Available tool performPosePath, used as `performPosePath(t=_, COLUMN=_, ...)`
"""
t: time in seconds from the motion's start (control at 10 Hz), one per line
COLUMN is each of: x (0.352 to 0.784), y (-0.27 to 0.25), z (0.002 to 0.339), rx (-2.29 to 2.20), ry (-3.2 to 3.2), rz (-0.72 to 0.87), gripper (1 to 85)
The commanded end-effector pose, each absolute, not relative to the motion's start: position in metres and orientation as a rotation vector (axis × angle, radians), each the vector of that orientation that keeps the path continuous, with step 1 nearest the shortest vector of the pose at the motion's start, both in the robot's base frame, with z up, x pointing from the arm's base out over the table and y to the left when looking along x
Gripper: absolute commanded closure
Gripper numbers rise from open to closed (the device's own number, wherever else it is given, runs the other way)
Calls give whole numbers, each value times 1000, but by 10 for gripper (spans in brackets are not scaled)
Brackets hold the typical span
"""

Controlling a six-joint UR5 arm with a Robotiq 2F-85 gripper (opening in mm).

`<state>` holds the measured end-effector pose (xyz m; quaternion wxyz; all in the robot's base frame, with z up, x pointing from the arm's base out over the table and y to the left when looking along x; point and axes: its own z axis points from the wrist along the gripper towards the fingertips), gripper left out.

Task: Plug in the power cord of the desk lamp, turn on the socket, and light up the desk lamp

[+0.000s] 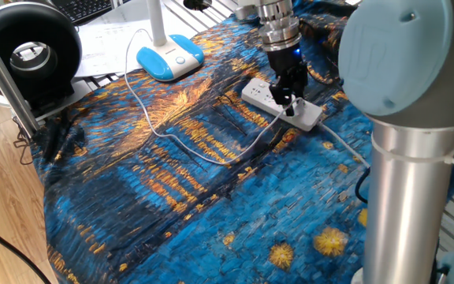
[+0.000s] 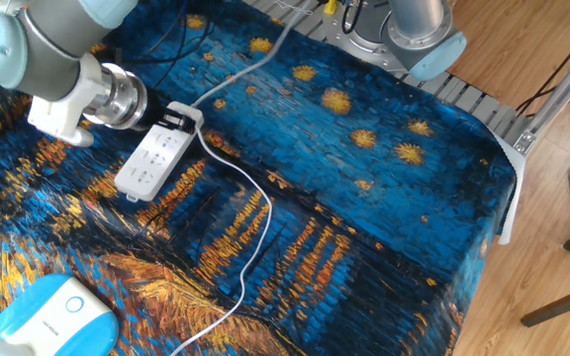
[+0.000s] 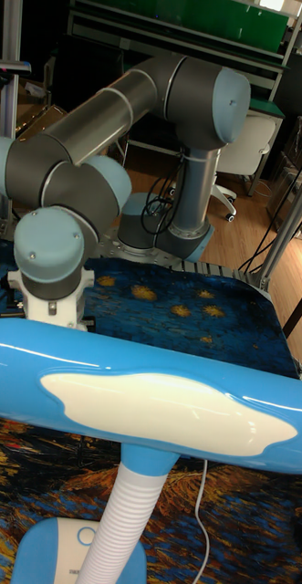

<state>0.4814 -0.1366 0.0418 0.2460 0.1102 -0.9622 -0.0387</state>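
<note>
claw (image 1: 291, 103) over socket (image 1: 281, 105) end — mid-table

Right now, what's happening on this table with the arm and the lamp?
The arm's gripper is down at one end of the white power strip on the blue patterned cloth, where the lamp's thin white cord ends. Whether the fingers are closed on the plug can't be made out. The cord trails across the cloth back to the desk lamp, which stands near the far edge. The lamp head doesn't look lit in the tall view.
</note>
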Motion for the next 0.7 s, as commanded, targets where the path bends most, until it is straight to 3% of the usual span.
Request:
performPosePath(t=0.0, x=475, y=-122, z=73, rx=280, ry=-2613, rz=-114, gripper=460)
performPosePath(t=0.2, x=479, y=-118, z=82, rx=297, ry=-2652, rz=-95, gripper=460)
performPosePath(t=0.6, x=523, y=-146, z=79, rx=428, ry=-2831, rz=114, gripper=470)
